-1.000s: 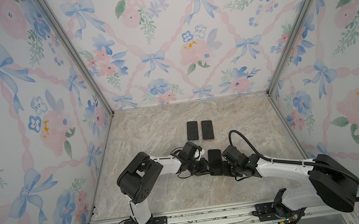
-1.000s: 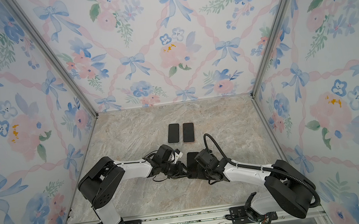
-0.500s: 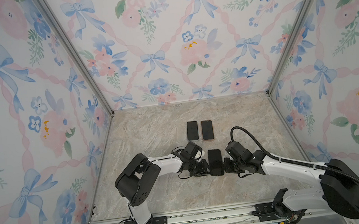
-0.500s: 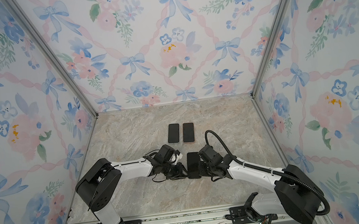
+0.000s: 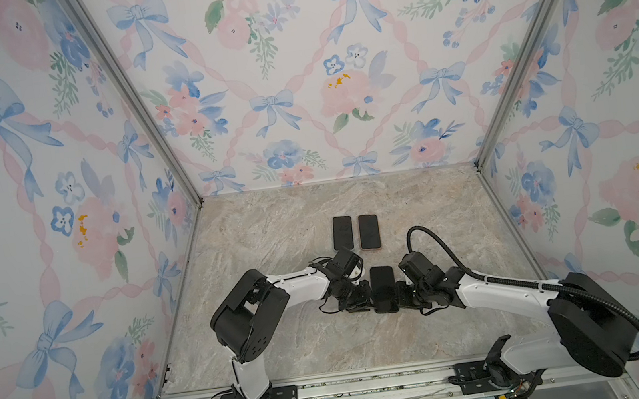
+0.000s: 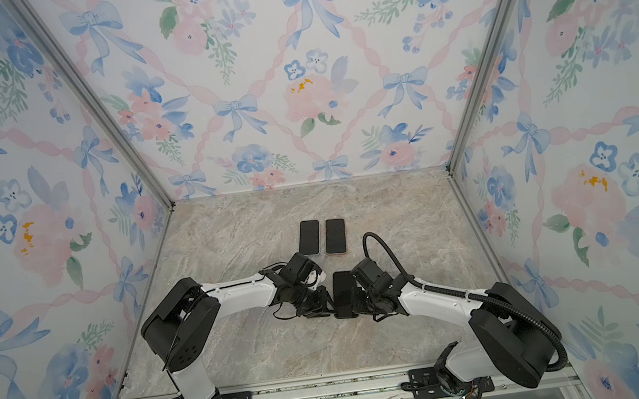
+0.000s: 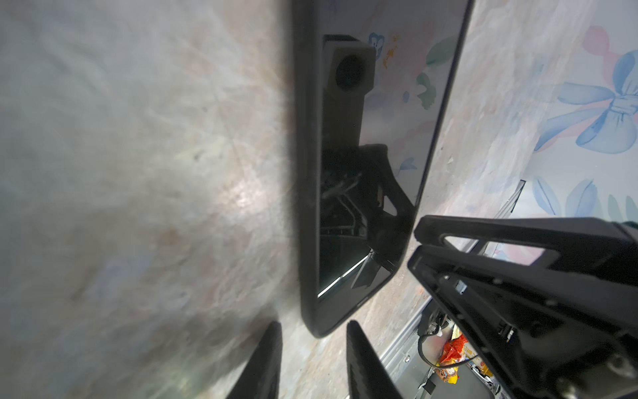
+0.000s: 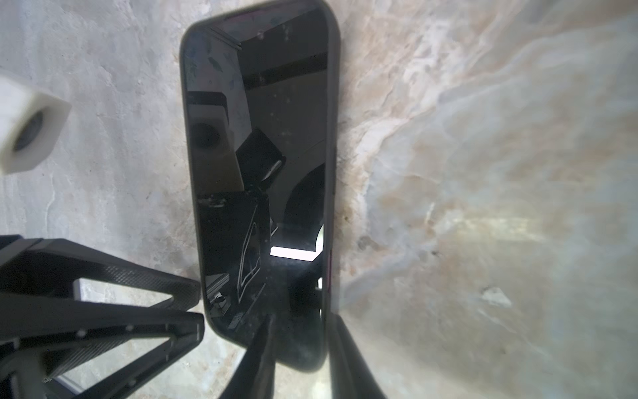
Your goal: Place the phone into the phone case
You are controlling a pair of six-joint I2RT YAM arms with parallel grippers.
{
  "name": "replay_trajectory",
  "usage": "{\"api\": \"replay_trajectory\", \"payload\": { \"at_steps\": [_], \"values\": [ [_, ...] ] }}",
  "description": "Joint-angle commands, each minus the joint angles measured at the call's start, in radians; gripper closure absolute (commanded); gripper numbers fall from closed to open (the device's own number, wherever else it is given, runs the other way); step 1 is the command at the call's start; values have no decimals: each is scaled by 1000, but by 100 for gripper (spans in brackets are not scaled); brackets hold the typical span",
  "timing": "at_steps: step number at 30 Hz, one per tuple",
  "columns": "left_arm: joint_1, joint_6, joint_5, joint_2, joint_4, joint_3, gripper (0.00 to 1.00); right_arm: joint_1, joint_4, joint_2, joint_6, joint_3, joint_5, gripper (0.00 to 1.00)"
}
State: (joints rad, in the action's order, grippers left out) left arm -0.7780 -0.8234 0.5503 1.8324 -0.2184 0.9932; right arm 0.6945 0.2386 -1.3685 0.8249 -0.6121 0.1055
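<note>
**Both top views, lower centre of the frame.** On the marble table point(image 5: 272, 236), the left gripper point(image 5: 368, 300) point(image 6: 329, 306) reaches in from the left. Its tips meet the left long edge of the phone point(image 5: 383, 288) point(image 6: 342, 293). The phone lies flat, screen up, between the two grippers, seated in the dark phone case point(image 8: 333, 138), whose rim frames the glass. Just above it in the frame, two handsets lie side by side and apart from the arms: the left handset point(image 5: 342, 232) and the right handset point(image 5: 369, 231). The right gripper point(image 5: 400, 296) point(image 6: 357, 301) closes the row from the right, at the phone's opposite long edge.

**Left wrist view.** The left gripper point(image 7: 314, 326) has its jaws parted. A corner of the phone case point(image 7: 305, 172) reaches in between the tips, and no pinch is visible. At the right of the frame, the right arm's fingers point(image 7: 483, 238) abut the far edge.

**Right wrist view.** The right gripper point(image 8: 303, 316) has its jaws spread. One finger is over the screen and the other is just outside the rim. The left arm's fingers point(image 8: 165, 279) touch the phone's edge at lower left.
</note>
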Motion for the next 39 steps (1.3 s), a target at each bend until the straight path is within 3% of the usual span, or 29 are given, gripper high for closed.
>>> {"api": "replay_trajectory", "payload": {
  "at_steps": [1, 12, 21, 28, 35, 39],
  "values": [
    [-13, -6, -2, 47, -41, 15, 66, -6, -32, -15, 17, 32, 23, 70],
    [-29, -3, 10, 83, -41, 31, 74, 27, -109, -66, 52, 54, 51, 69],
    [-42, 2, 7, 99, -39, 45, 80, 55, -109, -67, 71, 48, 36, 80],
    [-50, -1, -1, 100, -40, 50, 94, 80, -117, -75, 92, 51, 25, 83],
    [-52, -10, -30, 55, -40, 29, 93, 75, -43, -21, 70, 31, -3, 82],
    [-28, -6, -48, 9, -42, 25, 84, 38, 39, 36, 13, -7, -40, 72]
  ]
}}
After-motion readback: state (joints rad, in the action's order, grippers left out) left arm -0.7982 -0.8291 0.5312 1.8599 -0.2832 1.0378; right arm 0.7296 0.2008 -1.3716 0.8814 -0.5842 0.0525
